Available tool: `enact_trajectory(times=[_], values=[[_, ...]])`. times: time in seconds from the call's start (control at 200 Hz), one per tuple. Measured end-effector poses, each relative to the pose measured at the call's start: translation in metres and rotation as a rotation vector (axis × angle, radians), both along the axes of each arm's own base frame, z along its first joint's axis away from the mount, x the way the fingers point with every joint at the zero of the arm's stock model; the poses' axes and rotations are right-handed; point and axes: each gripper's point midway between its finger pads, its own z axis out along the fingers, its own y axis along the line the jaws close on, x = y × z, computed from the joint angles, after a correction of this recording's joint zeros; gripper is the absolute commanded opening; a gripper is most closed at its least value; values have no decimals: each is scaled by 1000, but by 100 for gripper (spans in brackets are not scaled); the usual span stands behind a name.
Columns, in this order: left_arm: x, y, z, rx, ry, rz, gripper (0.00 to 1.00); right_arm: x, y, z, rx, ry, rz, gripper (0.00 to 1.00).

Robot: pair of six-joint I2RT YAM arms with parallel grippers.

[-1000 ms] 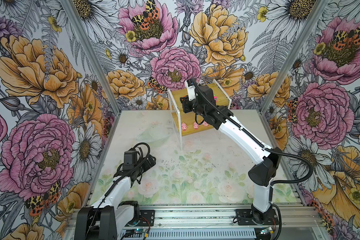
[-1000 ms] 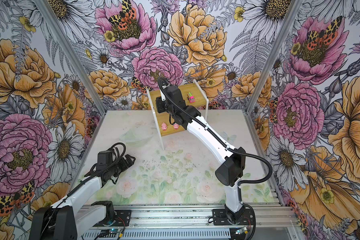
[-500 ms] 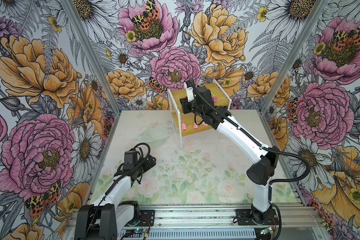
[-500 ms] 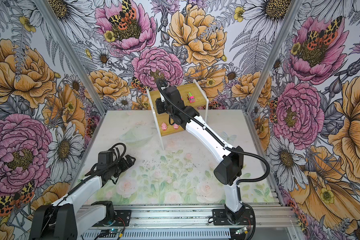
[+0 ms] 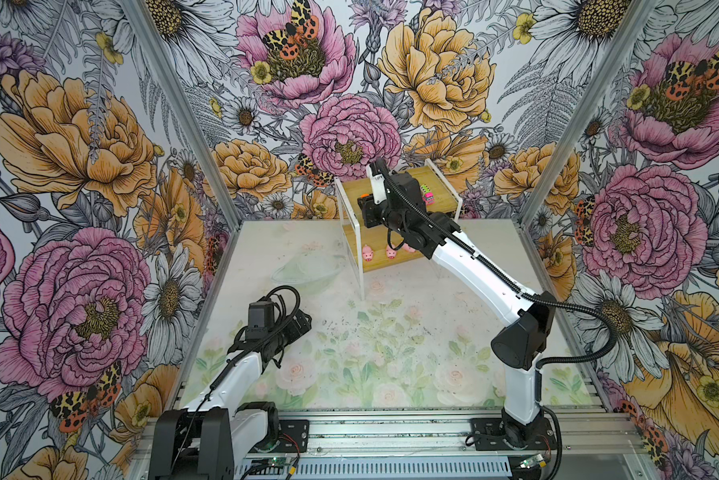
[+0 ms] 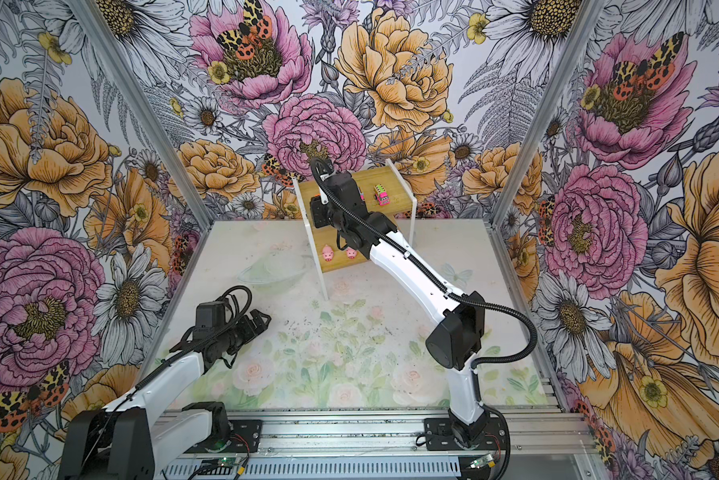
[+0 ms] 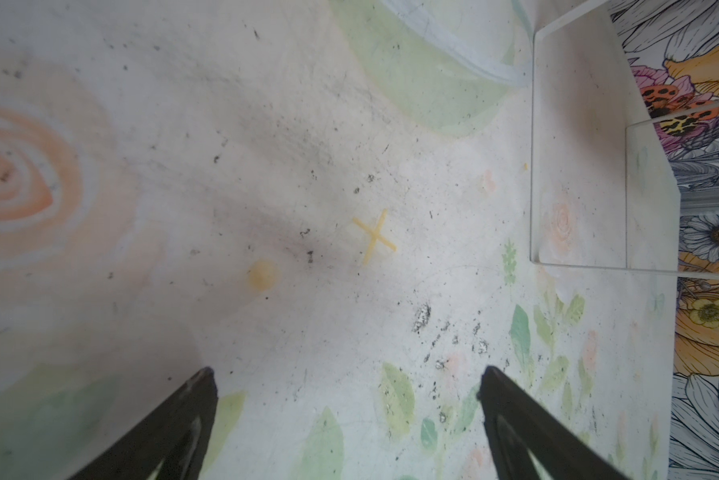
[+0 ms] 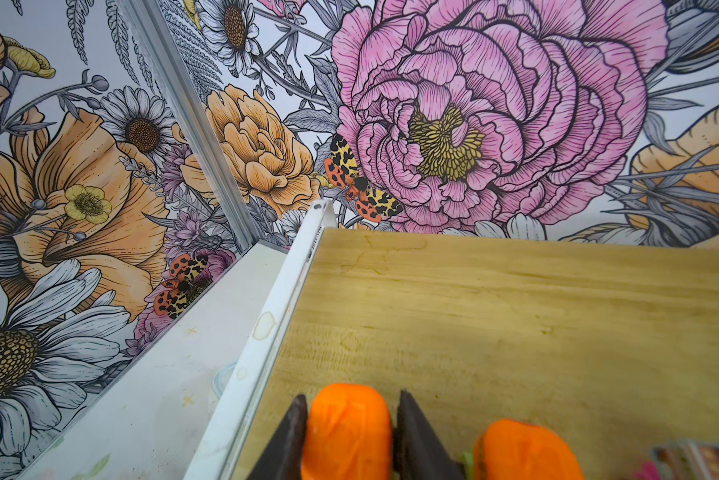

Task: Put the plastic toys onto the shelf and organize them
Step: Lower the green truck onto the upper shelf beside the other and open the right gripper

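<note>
We start with the flowered table mat, whose middle lies bare between the two arms. At its far edge, against the back wall, stands the shelf: the upper board to the rear and the lower board stepped out in front.

A pale green shape is printed on the mat just beside the shelf's left front leg.

The left gripper hovers low over bare mat, well apart from the shelf, its fingers spread wide with nothing between them.

The right gripper reaches over the upper board's left end. Its fingers flank an orange-topped truck closely on both sides; we cannot tell whether they press it or stand a hair off. That truck sits just beside the white side rail, with open board beyond it toward the wall.

A second orange-topped truck stands next to it, near the right finger. Further along the board, a pink truck stands clear of the arm.

On the lower board we see two pink pigs side by side near the front edge, and a third partly hidden behind the arm.

A striped sticker shows at the edge of the right wrist view; its print is too blurred to read.
</note>
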Motion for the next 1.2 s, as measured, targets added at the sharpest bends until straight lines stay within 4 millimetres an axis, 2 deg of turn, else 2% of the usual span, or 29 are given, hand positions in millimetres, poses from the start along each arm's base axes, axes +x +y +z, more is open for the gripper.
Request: enact_trajectory(times=[0.235, 0.435, 1.021, 1.201], values=[[0, 0, 0, 0, 0, 0, 99, 0, 0, 0, 0, -1, 0, 42], [0, 0, 0, 0, 0, 0, 99, 0, 0, 0, -6, -4, 2, 50], [0, 0, 0, 0, -1, 0, 99, 1, -1, 1, -30, -20, 3, 66], [0, 0, 0, 0, 0, 0, 99, -1, -5, 7, -39, -38, -1, 70]])
